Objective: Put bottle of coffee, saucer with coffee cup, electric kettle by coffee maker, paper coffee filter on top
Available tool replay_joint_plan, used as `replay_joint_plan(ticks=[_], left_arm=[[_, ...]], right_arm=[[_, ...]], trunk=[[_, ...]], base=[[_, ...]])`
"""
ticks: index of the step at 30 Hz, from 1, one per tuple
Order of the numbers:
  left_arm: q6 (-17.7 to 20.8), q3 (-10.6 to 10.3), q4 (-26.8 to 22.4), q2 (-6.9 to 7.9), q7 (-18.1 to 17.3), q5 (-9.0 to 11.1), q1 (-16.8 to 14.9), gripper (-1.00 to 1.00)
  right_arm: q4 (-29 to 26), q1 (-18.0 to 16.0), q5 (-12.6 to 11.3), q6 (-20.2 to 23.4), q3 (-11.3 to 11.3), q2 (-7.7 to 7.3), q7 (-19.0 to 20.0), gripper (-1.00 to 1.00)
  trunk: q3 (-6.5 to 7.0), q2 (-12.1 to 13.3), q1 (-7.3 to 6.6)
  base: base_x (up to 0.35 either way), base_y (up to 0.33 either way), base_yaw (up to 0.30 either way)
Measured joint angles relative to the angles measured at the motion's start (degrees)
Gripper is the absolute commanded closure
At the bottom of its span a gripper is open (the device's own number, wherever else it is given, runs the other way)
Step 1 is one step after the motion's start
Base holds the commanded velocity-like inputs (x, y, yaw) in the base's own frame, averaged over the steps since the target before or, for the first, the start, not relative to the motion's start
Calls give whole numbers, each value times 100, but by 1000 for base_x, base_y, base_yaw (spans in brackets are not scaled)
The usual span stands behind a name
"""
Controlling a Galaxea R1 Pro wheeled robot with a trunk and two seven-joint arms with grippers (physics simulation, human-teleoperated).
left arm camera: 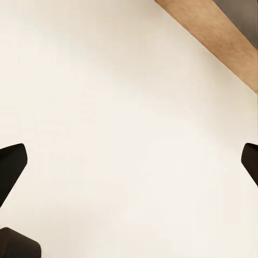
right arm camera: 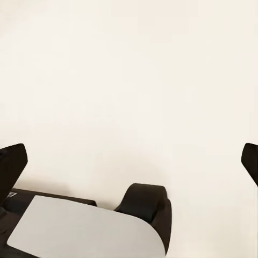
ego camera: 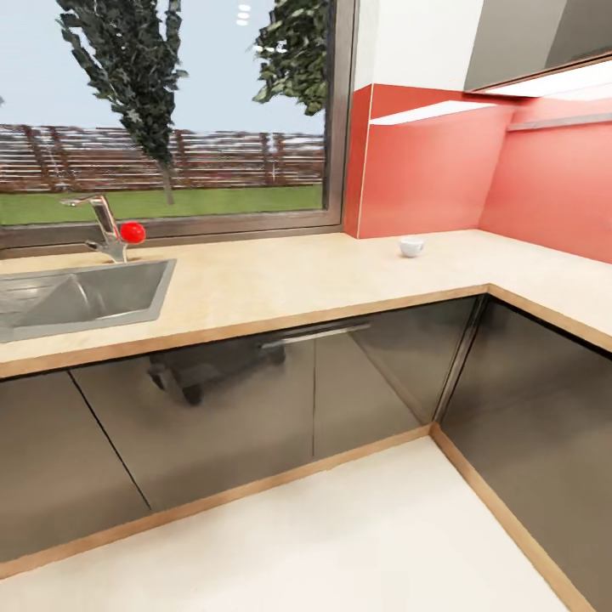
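From the head camera I see the long light-wood L-shaped counter (ego camera: 280, 285) over glossy grey cabinet fronts (ego camera: 255, 399). A small white coffee cup (ego camera: 411, 246) stands alone on the counter near the red backsplash (ego camera: 425, 170), toward the corner, well apart from the steel sink (ego camera: 76, 297). A chrome tap (ego camera: 102, 225) with a red knob (ego camera: 132, 231) sits behind the sink, below the big window (ego camera: 161, 110). I can't make out the cup's handle at this size. The pale cream floor (ego camera: 340, 544) runs along the wood plinth.

My left gripper (left arm camera: 129, 161) hangs over the pale floor, black fingertips (left arm camera: 11, 166) at the picture edges, jaws wide, nothing held; a wood plinth strip (left arm camera: 215, 32) crosses one corner. My right gripper (right arm camera: 129, 161) is also over the floor, jaws wide and holding nothing, with the robot's grey base panel (right arm camera: 80, 231) and a black wheel (right arm camera: 148, 207) beneath
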Motion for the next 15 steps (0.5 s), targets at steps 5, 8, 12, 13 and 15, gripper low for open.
replay_joint_plan(ticks=[5, 8, 12, 13, 15], left_arm=[[0, 0, 0, 0, 0, 0, 0, -100], [0, 1, 0, 0, 0, 0, 0, -100], [0, 1, 0, 0, 0, 0, 0, -100], [0, 0, 0, 0, 0, 0, 0, -100], [0, -1, 1, 0, 0, 1, 0, -100]], right_arm=[[-1, 0, 1, 0, 0, 0, -4, -100], [-3, -1, 1, 0, 0, -1, -2, -100], [-4, 0, 1, 0, 0, -1, -4, -100], [-4, 0, 1, 0, 0, 0, -4, -100], [-4, 0, 1, 0, 0, -1, -1, -100]], trunk=[[0, 0, 0], [0, 0, 0], [0, 0, 0], [0, 0, 0], [0, 0, 0]], base=[[0, -1, 271], [0, 0, 271], [0, 0, 271], [0, -29, 270], [0, -122, 208]])
